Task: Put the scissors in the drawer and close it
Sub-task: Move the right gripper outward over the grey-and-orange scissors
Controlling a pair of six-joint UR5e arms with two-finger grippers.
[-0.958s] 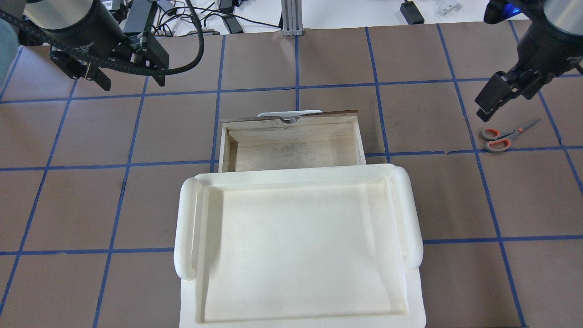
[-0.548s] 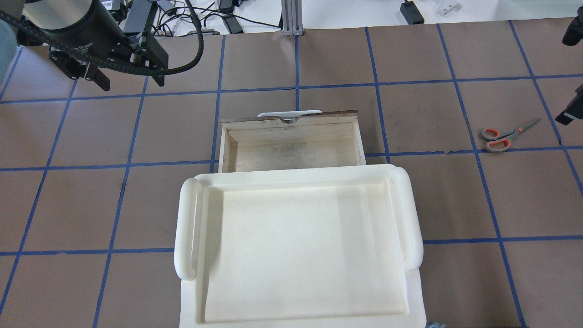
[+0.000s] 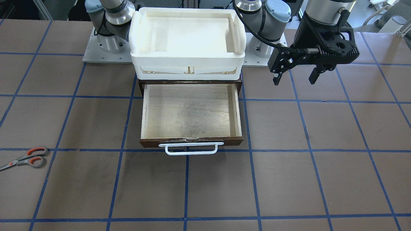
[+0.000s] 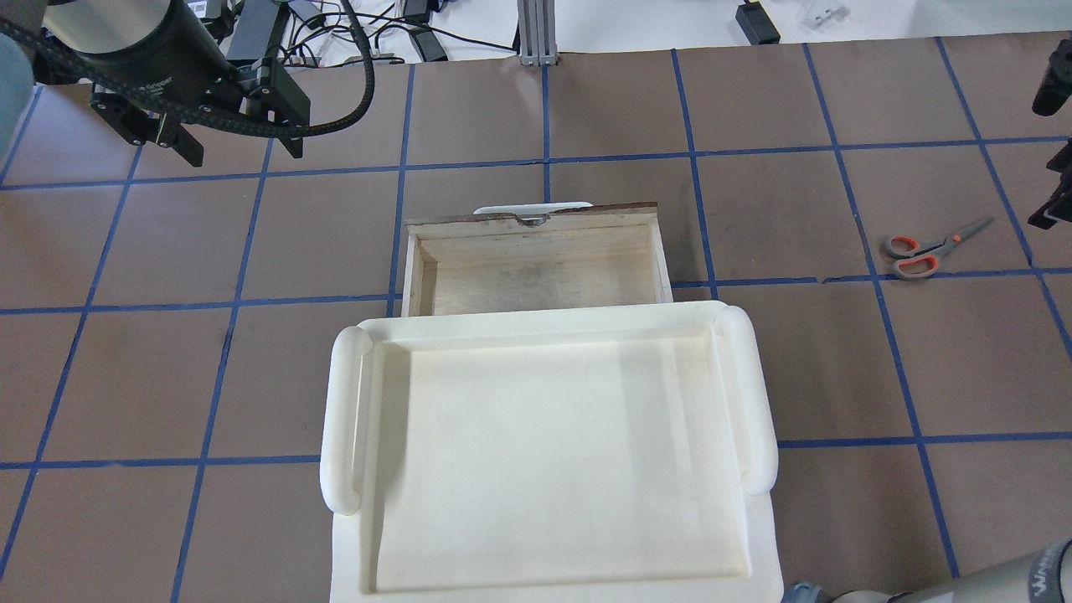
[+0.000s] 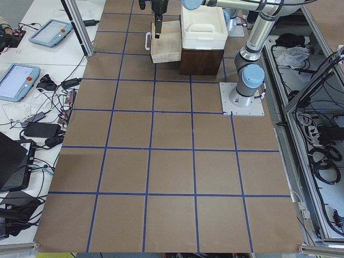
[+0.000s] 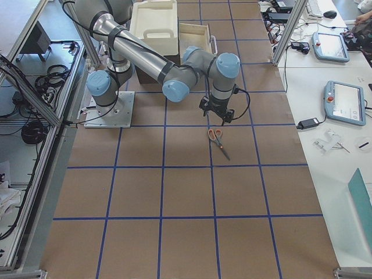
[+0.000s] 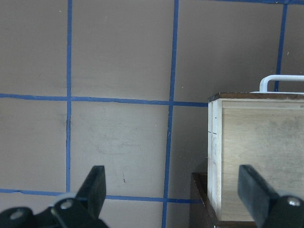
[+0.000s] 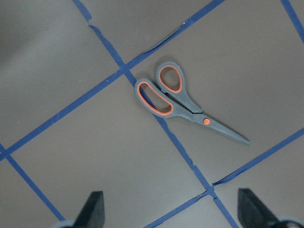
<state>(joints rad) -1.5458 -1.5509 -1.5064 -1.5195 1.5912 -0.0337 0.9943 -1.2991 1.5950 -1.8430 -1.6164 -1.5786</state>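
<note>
Above the taped table [image 4: 754,100], spread fingers [image 8: 95,209] of the right gripper [image 8: 171,206] hover near the scissors [image 8: 180,102], which lie closed across a blue line [image 8: 178,140], well apart from the open drawer [image 3: 191,112]; the left gripper [image 3: 294,80] hangs beside it, fingers apart.

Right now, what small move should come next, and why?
Probably shift the right gripper forward over the scissors and lower it. Its jaws stand open above the table, the scissors lie flat ahead of them in the wrist view, ungrasped, and the drawer is open and empty.
</note>
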